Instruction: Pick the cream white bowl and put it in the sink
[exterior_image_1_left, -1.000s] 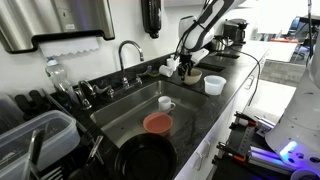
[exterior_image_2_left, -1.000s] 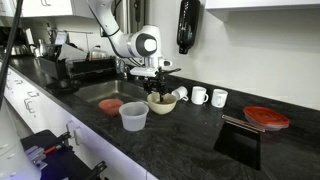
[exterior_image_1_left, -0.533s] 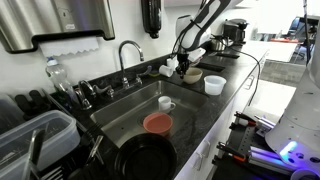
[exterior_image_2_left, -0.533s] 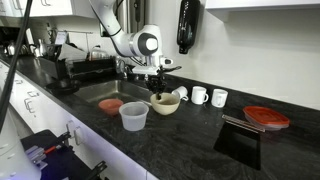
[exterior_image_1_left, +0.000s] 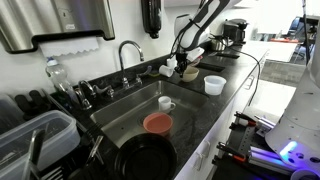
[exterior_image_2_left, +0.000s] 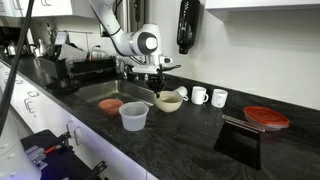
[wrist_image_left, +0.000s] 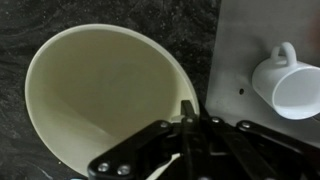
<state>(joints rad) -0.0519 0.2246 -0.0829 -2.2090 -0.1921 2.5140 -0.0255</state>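
The cream white bowl (wrist_image_left: 100, 95) fills the left of the wrist view. In both exterior views the bowl (exterior_image_2_left: 169, 101) (exterior_image_1_left: 190, 73) is on the dark counter just beside the sink (exterior_image_1_left: 120, 110) (exterior_image_2_left: 100, 92). My gripper (wrist_image_left: 188, 115) is shut on the bowl's rim, one finger inside and one outside. In the exterior views the gripper (exterior_image_2_left: 160, 88) (exterior_image_1_left: 181, 68) points down over the bowl's edge nearest the sink.
The sink holds a white mug (exterior_image_1_left: 166, 103) (wrist_image_left: 288, 80), and a red dish (exterior_image_1_left: 156, 122) and a black pan (exterior_image_1_left: 145, 160) sit on the counter beside it. A translucent tub (exterior_image_2_left: 133, 115) stands near the counter's front. White mugs (exterior_image_2_left: 199, 95) and a red lid (exterior_image_2_left: 266, 117) sit farther along. The faucet (exterior_image_1_left: 128, 55) is behind the sink.
The jaws have closed from open onto the bowl's rim. The bowl is not lifted yet.
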